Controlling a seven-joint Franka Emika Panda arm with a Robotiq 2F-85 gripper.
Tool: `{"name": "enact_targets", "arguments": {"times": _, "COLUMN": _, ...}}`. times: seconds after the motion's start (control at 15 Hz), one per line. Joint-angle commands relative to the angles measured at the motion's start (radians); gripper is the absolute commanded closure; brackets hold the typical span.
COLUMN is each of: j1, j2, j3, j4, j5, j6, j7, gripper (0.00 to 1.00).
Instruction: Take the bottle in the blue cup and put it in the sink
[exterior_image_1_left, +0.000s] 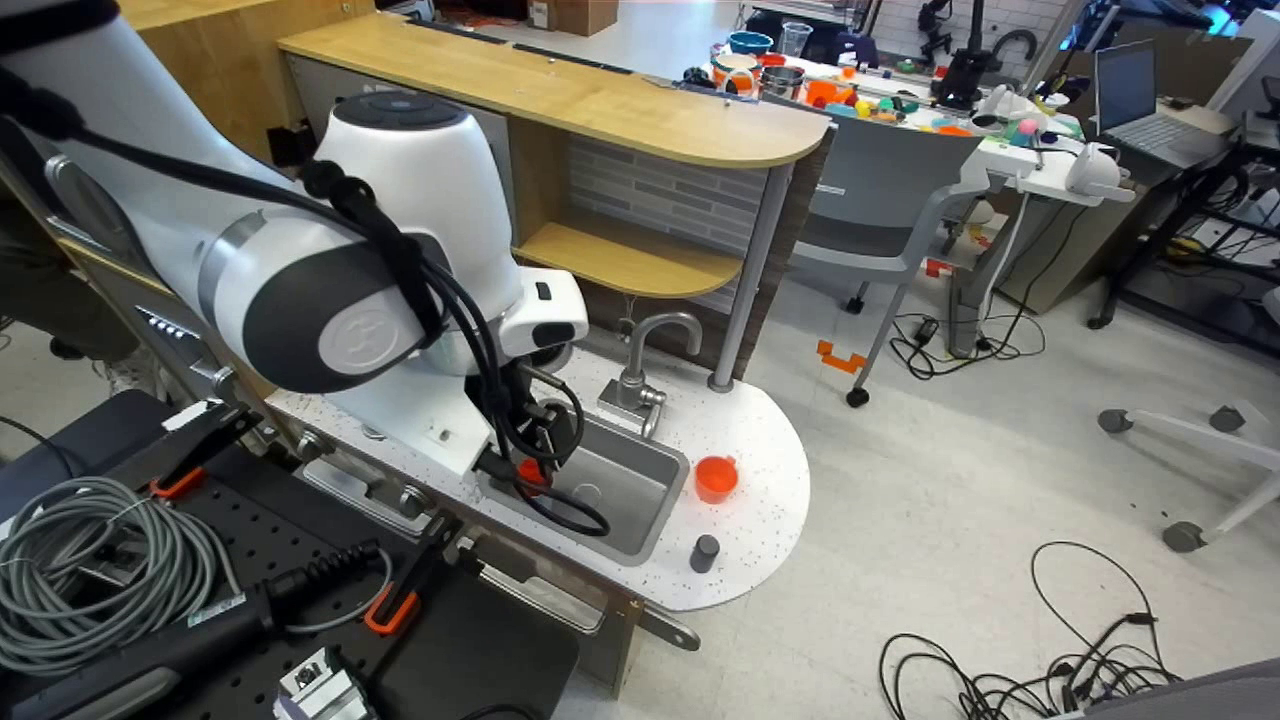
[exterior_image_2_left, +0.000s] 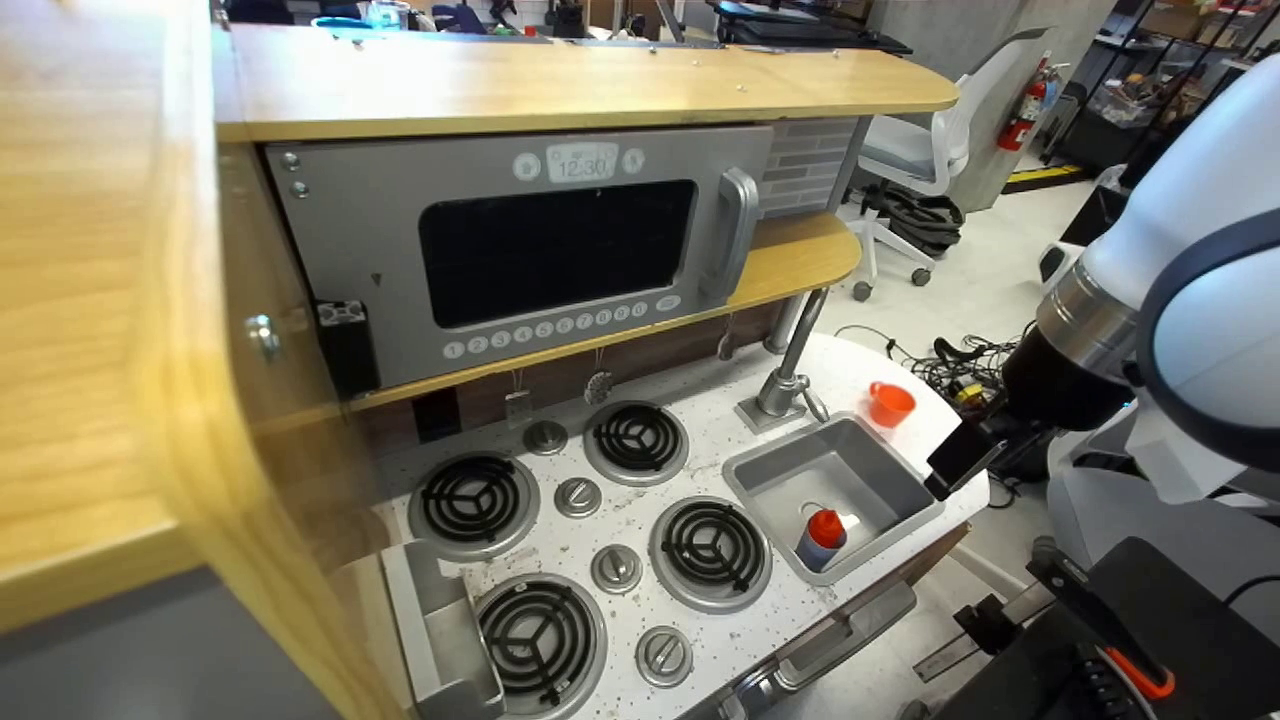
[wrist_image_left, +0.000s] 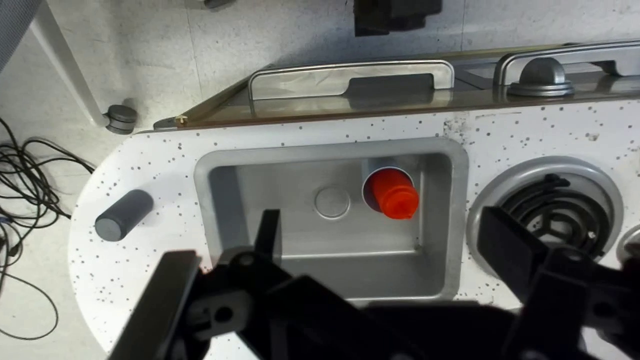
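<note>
The small red bottle stands tilted inside the pale-blue cup, its red top sticking out past the rim. Both are inside the metal sink, near the burner-side end. In an exterior view the bottle and cup show in the basin. In another exterior view the bottle is partly hidden by my gripper and cables. My gripper is wide open and empty above the sink, apart from the bottle. In an exterior view one dark finger shows over the basin's edge.
A curved faucet rises behind the sink. An orange cup and a dark grey cylinder stand on the rounded counter end. Black burners lie on the sink's opposite side. A shelf overhangs the back.
</note>
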Motion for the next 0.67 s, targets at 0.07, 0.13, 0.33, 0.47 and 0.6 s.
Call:
{"name": "enact_targets", "arguments": {"times": 0.07, "j1": -0.007, "j2": 0.134, "j3": 0.004, "j4": 0.078, "j5": -0.017, "j6": 0.046, "j7": 0.024, "gripper": 0.0}}
{"name": "enact_targets", "arguments": {"times": 0.13, "j1": 0.001, "j2": 0.164, "j3": -0.008, "j4": 0.097, "j5": -0.023, "j6": 0.035, "j7": 0.031, "gripper": 0.0}}
{"name": "enact_targets", "arguments": {"times": 0.33, "j1": 0.01, "j2": 0.228, "j3": -0.026, "j4": 0.151, "j5": 0.003, "j6": -0.015, "j7": 0.088, "gripper": 0.0}}
{"name": "enact_targets", "arguments": {"times": 0.47, "j1": 0.019, "j2": 0.26, "j3": -0.036, "j4": 0.179, "j5": 0.007, "j6": -0.031, "j7": 0.128, "gripper": 0.0}}
{"name": "enact_targets", "arguments": {"times": 0.6, "j1": 0.021, "j2": 0.283, "j3": -0.034, "j4": 0.196, "j5": 0.006, "j6": -0.024, "j7": 0.148, "gripper": 0.0}}
